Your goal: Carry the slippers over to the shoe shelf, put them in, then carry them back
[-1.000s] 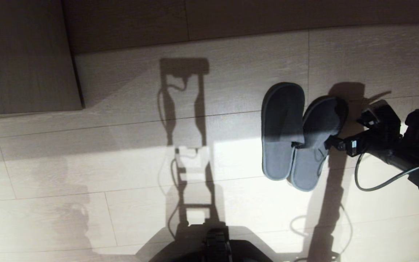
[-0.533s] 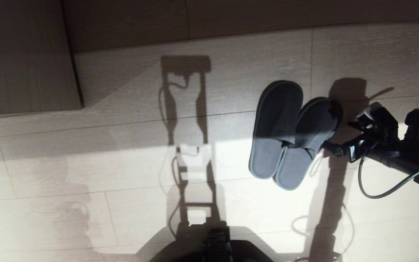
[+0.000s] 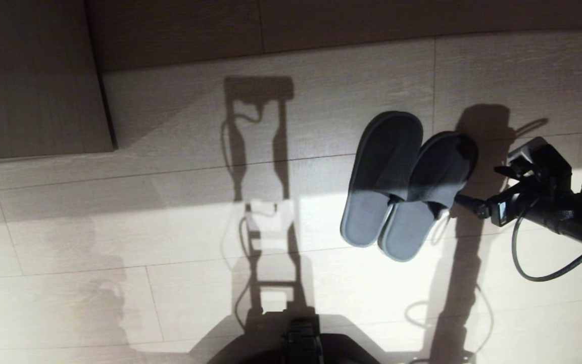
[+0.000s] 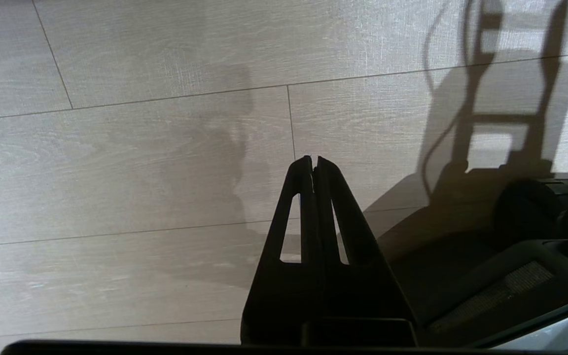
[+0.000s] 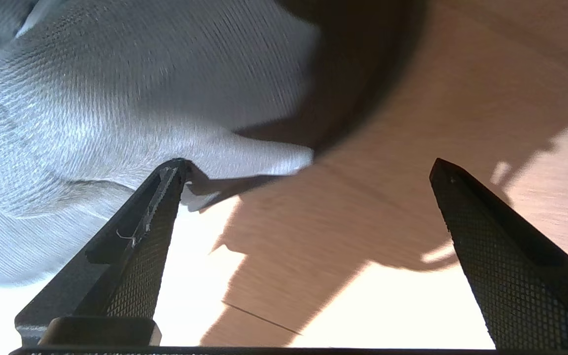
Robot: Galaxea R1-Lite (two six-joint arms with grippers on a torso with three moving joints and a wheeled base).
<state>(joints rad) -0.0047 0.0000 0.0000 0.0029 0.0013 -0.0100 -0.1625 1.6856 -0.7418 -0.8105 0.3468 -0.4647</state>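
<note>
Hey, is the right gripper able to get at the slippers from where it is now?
Probably yes: the open right gripper sits beside the slippers on the floor, one finger at the fabric edge, nothing between.

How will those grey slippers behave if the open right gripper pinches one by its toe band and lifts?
Probably floppy: the slippers look thin and flat, and the woven band creases near one of the fingers. Likely light, with so little bulk. Overlapping as they lie, the second one may drag along.
</note>
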